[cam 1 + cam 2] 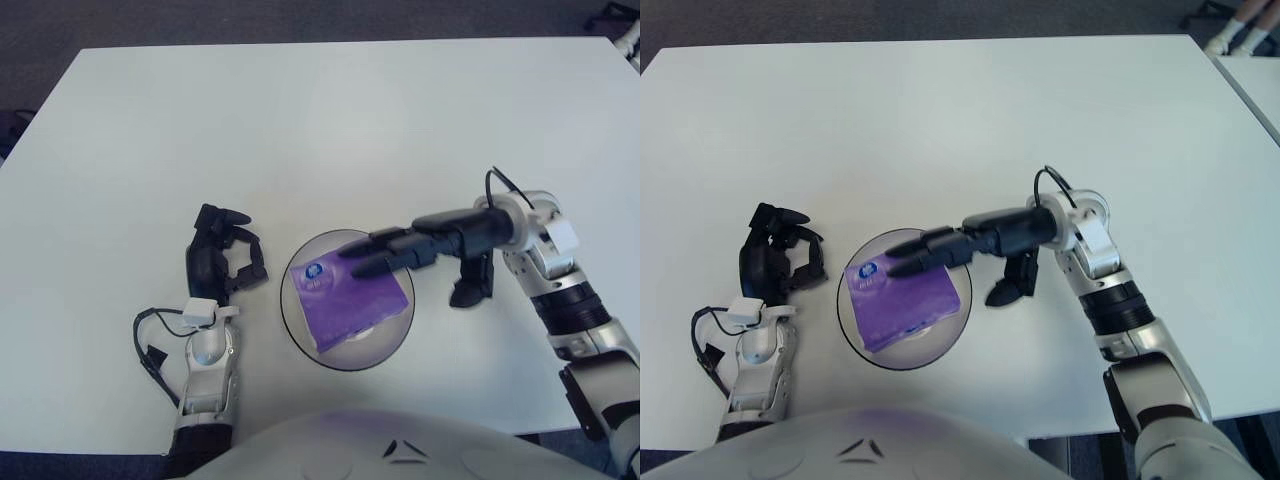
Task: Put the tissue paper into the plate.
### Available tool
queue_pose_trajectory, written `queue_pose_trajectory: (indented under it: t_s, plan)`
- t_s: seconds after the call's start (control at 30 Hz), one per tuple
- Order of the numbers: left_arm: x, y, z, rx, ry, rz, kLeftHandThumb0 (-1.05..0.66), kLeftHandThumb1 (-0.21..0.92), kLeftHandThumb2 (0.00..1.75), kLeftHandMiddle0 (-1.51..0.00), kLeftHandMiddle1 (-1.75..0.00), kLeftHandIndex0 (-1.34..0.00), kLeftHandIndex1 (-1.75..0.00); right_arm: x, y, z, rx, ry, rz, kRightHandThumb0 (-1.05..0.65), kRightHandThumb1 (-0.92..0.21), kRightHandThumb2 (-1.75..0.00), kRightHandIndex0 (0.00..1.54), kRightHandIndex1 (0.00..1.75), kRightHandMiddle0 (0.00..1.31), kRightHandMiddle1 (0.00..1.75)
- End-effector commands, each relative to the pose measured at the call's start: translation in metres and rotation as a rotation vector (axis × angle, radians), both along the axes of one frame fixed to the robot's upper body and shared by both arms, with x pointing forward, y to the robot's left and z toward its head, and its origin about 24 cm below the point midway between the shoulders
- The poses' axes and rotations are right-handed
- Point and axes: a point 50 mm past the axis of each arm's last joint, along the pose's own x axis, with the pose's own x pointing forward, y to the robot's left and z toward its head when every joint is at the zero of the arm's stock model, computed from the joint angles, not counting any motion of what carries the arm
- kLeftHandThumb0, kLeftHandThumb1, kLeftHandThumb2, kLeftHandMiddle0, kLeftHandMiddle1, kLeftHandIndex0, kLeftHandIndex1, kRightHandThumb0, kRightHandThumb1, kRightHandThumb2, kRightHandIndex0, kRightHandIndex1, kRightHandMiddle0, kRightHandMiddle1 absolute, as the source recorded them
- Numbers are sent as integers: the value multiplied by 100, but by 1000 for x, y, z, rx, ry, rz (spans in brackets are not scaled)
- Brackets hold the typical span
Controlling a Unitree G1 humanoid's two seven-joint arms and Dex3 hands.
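A purple tissue pack point(345, 305) with a round blue-and-white logo lies flat in the glass plate point(350, 367), which has a dark rim. It covers most of the plate, and its near-left corner reaches the rim. My right hand point(405, 265) comes in from the right, open. Its straight fingers point(385, 255) lie over the pack's far right edge, and I cannot tell whether they touch it. The thumb point(470, 292) points down at the table, right of the plate. My left hand point(222, 262) shows left of the plate, idle, with loosely bent fingers and nothing in it.
The white table point(300, 130) stretches far behind the plate. Its left edge and dark floor show at the upper left. A thin black cable point(150, 345) loops beside my left wrist. My own body fills the bottom edge of the view.
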Motion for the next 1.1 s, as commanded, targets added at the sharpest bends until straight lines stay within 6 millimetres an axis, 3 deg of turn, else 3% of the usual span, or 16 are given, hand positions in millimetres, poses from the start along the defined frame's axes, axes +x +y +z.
queue_pose_trajectory:
  t_s: [0.0,0.17,0.23,0.67,0.83,1.07]
  plan:
    - [-13,-1,-22,-7,111,1,-1,22,145,-70,-173,-44,-175,-4,6,12,68,-10,46,-105,-92,-82,0,0,0,0]
    - [-13,-2,-21,-12,113,-2,-1,21,146,-70,-174,-44,-175,-4,1,12,116,-8,33,-105,-92,-78,0,0,0,0]
    - [-13,-2,-21,-18,119,-1,-1,21,146,-70,-174,-44,-175,1,-11,12,88,-27,9,-105,-92,-77,0,0,0,0]
    - [-12,-1,-26,-56,112,-26,-1,23,144,-68,-175,-43,-175,0,-7,11,112,-72,-13,-105,-92,-81,0,0,0,0]
    - [-12,3,-31,-53,133,-33,-1,16,152,-74,-175,-49,-175,5,-2,12,184,-36,-17,-105,-92,-88,0,0,0,0]
    - [-11,5,-36,-40,157,6,-1,17,150,-73,-174,-48,-175,9,-14,1,231,34,-18,-105,-92,-92,0,0,0,0]
